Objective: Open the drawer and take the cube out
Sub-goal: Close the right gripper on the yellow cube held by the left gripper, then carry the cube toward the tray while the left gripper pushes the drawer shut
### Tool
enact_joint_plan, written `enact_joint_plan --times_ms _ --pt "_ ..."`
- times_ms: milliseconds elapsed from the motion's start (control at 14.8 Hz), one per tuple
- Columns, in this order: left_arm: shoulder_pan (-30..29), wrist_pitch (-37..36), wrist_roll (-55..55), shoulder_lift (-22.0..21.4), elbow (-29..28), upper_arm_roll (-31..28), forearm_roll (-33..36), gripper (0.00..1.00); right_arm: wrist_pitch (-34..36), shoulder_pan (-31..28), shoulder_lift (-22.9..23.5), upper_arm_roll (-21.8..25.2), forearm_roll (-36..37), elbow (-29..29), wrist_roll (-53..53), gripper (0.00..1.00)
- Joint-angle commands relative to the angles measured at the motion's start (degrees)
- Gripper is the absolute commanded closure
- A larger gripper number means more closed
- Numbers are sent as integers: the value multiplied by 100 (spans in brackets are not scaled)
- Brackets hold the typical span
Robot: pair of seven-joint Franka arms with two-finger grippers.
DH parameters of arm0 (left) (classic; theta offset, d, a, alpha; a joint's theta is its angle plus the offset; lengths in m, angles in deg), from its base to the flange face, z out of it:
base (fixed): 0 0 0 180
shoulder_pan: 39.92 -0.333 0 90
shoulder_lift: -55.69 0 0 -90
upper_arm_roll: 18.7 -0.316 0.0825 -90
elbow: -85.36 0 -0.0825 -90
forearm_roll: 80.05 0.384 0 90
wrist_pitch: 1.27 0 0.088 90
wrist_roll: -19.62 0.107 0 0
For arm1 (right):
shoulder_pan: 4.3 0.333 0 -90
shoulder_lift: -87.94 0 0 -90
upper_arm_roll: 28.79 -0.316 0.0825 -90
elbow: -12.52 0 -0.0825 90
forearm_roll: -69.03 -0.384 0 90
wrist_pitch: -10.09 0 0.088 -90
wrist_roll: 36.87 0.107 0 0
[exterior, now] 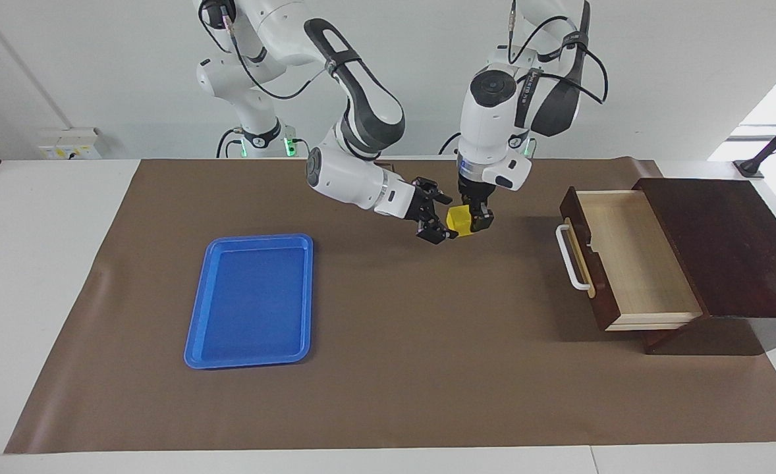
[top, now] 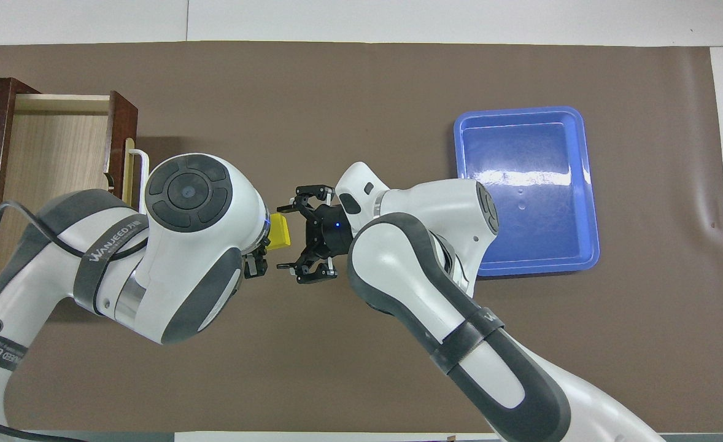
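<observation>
1. Nearest my bases, both of my grippers meet in the air over the brown mat [exterior: 388, 368], between the drawer and the tray. My left gripper [exterior: 477, 220] points straight down and is clenched on the cube [exterior: 459, 219], which hangs clear of the mat.

2. My right gripper [exterior: 435, 220] comes in sideways with its fingers spread wide, one nearer my bases and one farther from them, right beside the cube. From the facing view I cannot tell whether a fingertip already touches the cube.

3. Toward my left arm's end of the table, the drawer [exterior: 632, 260] stands pulled well out of its dark box [exterior: 724, 243], handle [exterior: 569, 257] facing the middle of the mat. Its pale inside shows nothing in it, so I judge the taking-out done and a handover under way.

4. Farther from me, toward my right arm's end, lies the blue tray [exterior: 251, 301], with nothing on it.

5. What could go wrong, as I judge it: if my left fingers let go before my right ones close, the cube drops to the mat and may roll. If my right fingers close off-centre, they could twist the cube out of both grips. My two grippers sit very close, so a small misjudged move could knock them together.

6. Count: two grippers, one cube, one drawer in one box, one handle, one tray, one mat.
</observation>
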Motion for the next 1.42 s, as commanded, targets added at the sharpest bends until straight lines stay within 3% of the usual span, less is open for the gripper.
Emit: enact_joint_plan --times_ms 0,135,270,337,404,472,1079,1146,1213,1281,1348 --pt "72 135 -48 -199 -221 -72 -83 100 -112 59 67 -7 -186 123 71 1" --pt "89 144 -39 -191 -221 -72 -83 100 -112 77 67 -7 -177 123 62 4" --pt "98 153 -39 -191 -229 -72 -83 100 -130 86 76 -7 -177 123 9 18" --pt "98 153 -31 -199 -229 -72 -83 100 -130 103 76 -7 -168 123 -17 33" --pt "98 153 -31 -199 -221 -72 -83 100 -130 129 76 -7 -168 123 -78 71" --pt "98 153 -31 -191 -229 -72 -83 100 -130 130 76 -7 -151 123 -96 100" --pt "107 144 13 -191 -203 -72 -83 100 -104 103 67 -7 -71 211 -140 100" --pt "107 144 31 -191 -194 -81 -74 94 -104 103 58 -7 -71 211 -123 100" --pt "72 153 66 -173 -159 -89 -74 43 -95 103 58 -7 -80 211 -114 100" --pt "11 179 136 -182 -116 -90 -74 0 -86 103 58 -7 -80 211 -105 100" --pt "-25 171 180 -190 -115 -98 -74 0 -77 103 58 -7 -80 211 -105 100"
